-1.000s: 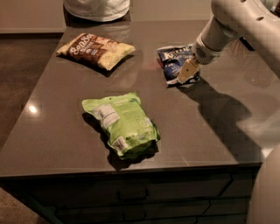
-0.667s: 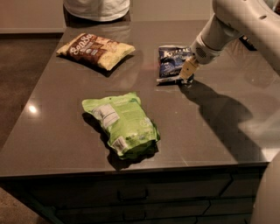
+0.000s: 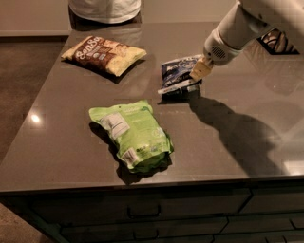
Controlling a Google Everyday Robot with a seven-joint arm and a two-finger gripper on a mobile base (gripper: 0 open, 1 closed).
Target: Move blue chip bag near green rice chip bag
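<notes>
The blue chip bag (image 3: 176, 73) is small, dark blue and crinkly with a white band, and sits at the back right of the dark counter (image 3: 237, 142). My gripper (image 3: 197, 75) comes in from the upper right and is shut on the bag's right edge, with one pale fingertip (image 3: 200, 70) showing over it. The bag looks tilted, with its left edge down near the counter. The green rice chip bag (image 3: 135, 133) lies flat in the front middle, close to the blue bag, to its lower left.
A brown-and-yellow chip bag (image 3: 102, 54) lies at the back left. A person in white (image 3: 104, 7) stands behind the counter's far edge. The counter's front edge (image 3: 142, 185) has drawers below it. The arm's shadow falls across the right side.
My gripper has moved left and a little up, and the blue chip bag has moved left too. The green bag and the brown-and-yellow bag have not moved.
</notes>
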